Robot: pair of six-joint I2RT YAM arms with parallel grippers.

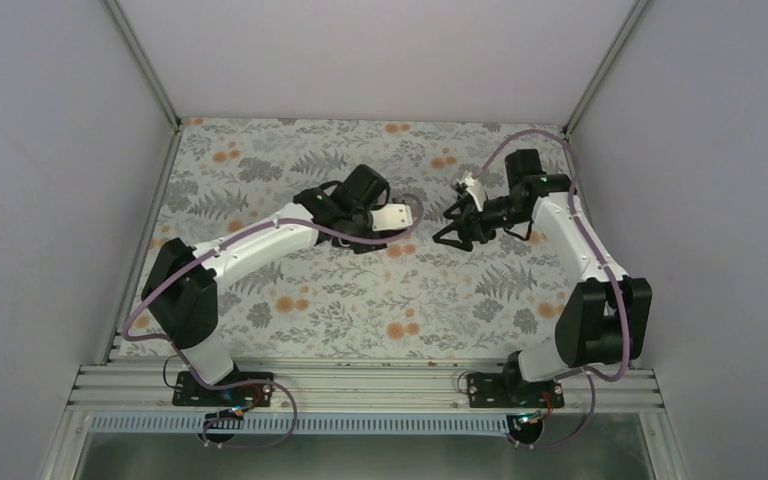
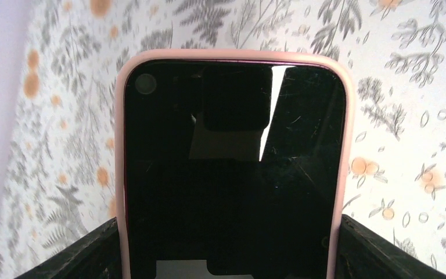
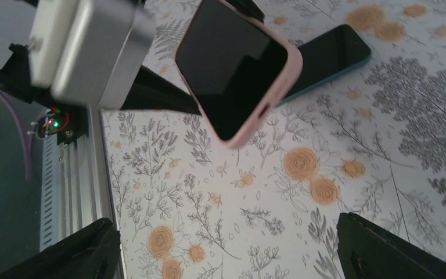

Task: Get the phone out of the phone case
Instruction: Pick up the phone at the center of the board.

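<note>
Over the floral table (image 1: 290,300), the left gripper (image 1: 396,217) is clenched on the pink phone case (image 2: 348,145), holding it off the surface with the phone (image 2: 232,174) seated inside. The right gripper (image 3: 226,232) hangs spread wide nearby, grasping nothing. Extraction hasn't begun, I'd say. The next move calls for pinching the case's free end and peeling.

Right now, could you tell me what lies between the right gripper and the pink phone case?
Nothing: in the right wrist view, only bare floral table shows between the right gripper and the phone case.
</note>
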